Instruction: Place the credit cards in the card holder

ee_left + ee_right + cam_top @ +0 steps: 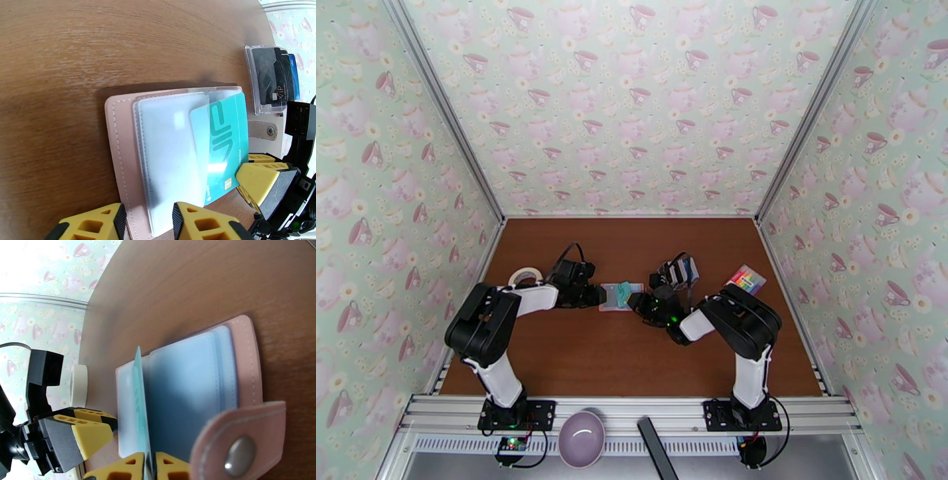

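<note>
A: On the bench [577, 355] the pink card holder [118, 150] lies open, with the left claw [148, 216] half-wide astride its near edge. Could it slide?
B: Yes, if pushed. The right claw [150, 467] pinches the teal card [225, 138], half-pocketed; tilted, it may jam or buckle.

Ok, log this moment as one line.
stage: inserting card | card holder: open flat | teal card: partly in holder | right gripper: pinching teal card | left gripper: jaws apart at holder edge

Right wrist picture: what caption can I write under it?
Right gripper pinches a teal card standing edge-on in the open pink card holder.
</note>
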